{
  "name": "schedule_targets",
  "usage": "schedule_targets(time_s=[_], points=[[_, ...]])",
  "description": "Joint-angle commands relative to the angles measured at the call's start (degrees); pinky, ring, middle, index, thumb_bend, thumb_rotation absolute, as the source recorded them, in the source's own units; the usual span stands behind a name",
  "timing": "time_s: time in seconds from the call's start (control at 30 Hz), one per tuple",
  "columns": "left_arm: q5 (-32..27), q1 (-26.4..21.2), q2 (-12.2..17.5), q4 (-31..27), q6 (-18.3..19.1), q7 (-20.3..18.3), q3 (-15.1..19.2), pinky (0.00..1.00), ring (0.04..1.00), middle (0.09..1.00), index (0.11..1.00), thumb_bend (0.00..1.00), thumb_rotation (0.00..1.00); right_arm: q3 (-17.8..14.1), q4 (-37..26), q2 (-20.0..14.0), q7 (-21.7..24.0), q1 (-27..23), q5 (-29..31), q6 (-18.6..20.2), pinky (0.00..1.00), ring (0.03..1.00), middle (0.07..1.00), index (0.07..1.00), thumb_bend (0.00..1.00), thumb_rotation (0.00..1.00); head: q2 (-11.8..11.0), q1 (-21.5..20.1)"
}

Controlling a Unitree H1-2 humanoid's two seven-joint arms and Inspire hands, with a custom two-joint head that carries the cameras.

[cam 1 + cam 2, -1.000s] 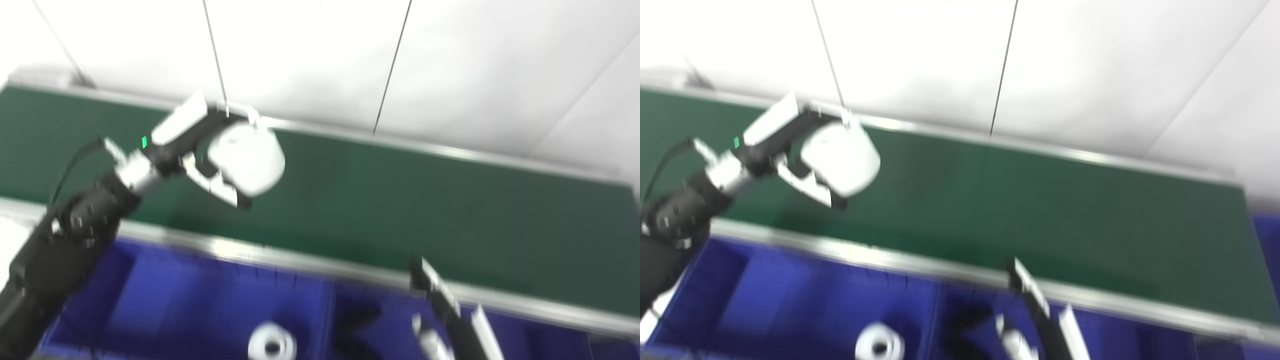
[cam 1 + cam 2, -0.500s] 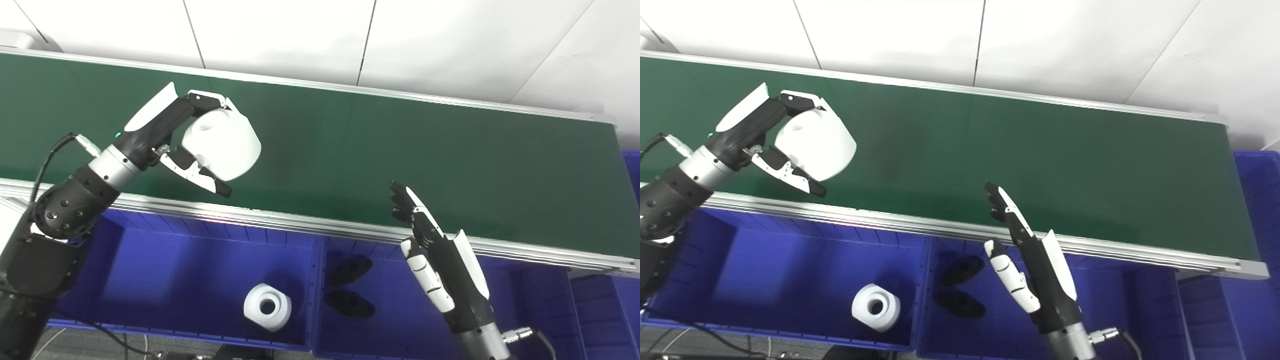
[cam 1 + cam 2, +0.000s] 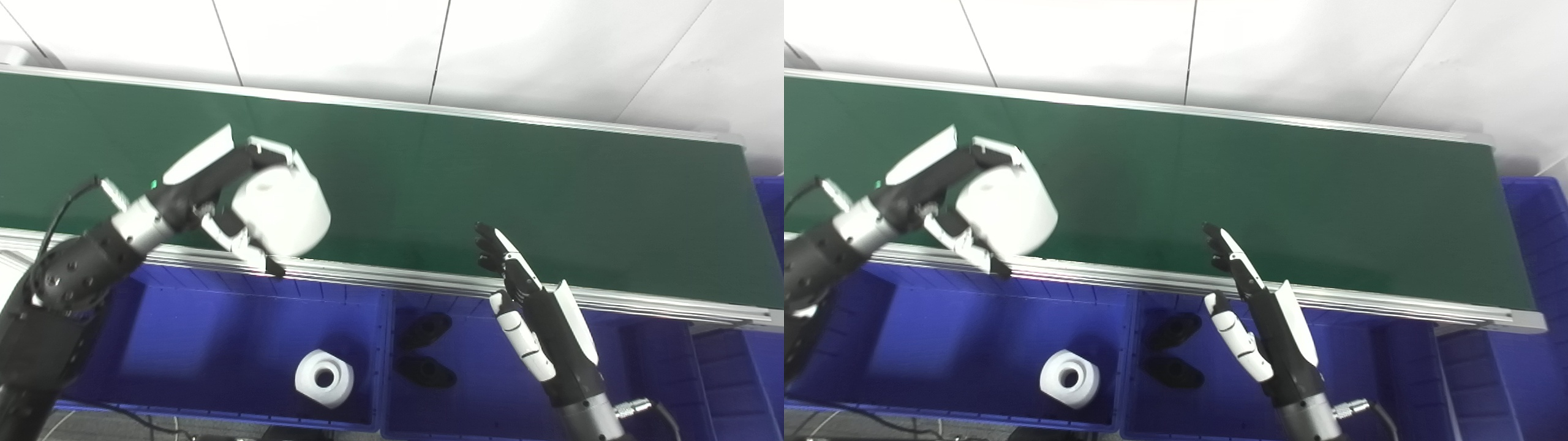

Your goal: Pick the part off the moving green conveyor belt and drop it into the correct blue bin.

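Note:
My left hand (image 3: 229, 196) is shut on a large white cylindrical part (image 3: 283, 211) and holds it above the near edge of the green conveyor belt (image 3: 490, 177). It also shows in the right eye view (image 3: 1007, 211). My right hand (image 3: 527, 300) is open and empty, fingers straight, over the belt's near rail. Below lie a left blue bin (image 3: 184, 343) with a white part (image 3: 323, 378) in it, and a middle blue bin (image 3: 478, 392) with two black parts (image 3: 425, 349).
The belt's metal rail (image 3: 398, 278) runs between the belt and the bins. Another blue bin (image 3: 744, 380) stands at the right. A white tiled floor (image 3: 367, 43) lies beyond the belt.
My left hand has carried the white part toward me, from over the belt to over its near rail. The right hand has stayed nearly still. The camera has steadied after blur.

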Motion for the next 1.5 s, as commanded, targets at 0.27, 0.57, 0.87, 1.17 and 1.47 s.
schedule_targets(time_s=[0.27, 0.57, 0.87, 1.17, 1.47], points=[[-1.35, 7.88, 3.39, -8.26, 1.37, -2.19, 0.64, 0.25, 0.297, 0.452, 0.499, 0.52, 0.00, -0.31, -2.36, -0.05, 0.20, -0.34, 0.74, 0.09, 0.89, 0.945, 0.962, 0.948, 0.44, 1.00, 0.00, 1.03], [-0.41, 10.14, 4.89, -7.98, 0.23, -4.13, -0.36, 0.25, 0.302, 0.453, 0.501, 0.52, 0.00, -0.09, -2.06, 0.21, 0.36, -0.87, 1.38, 0.18, 0.90, 0.948, 0.962, 0.949, 0.45, 0.99, 0.17, 0.78], [11.53, 9.81, 7.27, -6.35, -9.78, -4.63, -3.68, 0.33, 0.340, 0.451, 0.505, 0.53, 0.00, -0.20, -2.60, 0.15, 0.23, -0.22, 1.11, 0.14, 0.89, 0.944, 0.959, 0.947, 0.45, 0.99, 0.57, 1.27], [23.71, 9.56, 8.68, -4.15, -11.56, 8.61, -10.39, 0.36, 0.389, 0.461, 0.499, 0.52, 0.00, -0.19, -2.65, 0.18, 0.07, 0.14, 1.22, -0.36, 0.89, 0.943, 0.959, 0.946, 0.43, 0.99, 0.72, 1.30], [33.15, 14.07, 9.17, 0.36, -11.56, 34.48, -16.68, 0.37, 0.406, 0.452, 0.510, 0.52, 0.00, -0.15, -3.00, 0.10, 0.16, 0.44, 1.10, -0.22, 0.89, 0.946, 0.961, 0.946, 0.43, 1.00, 1.17, 1.59]])
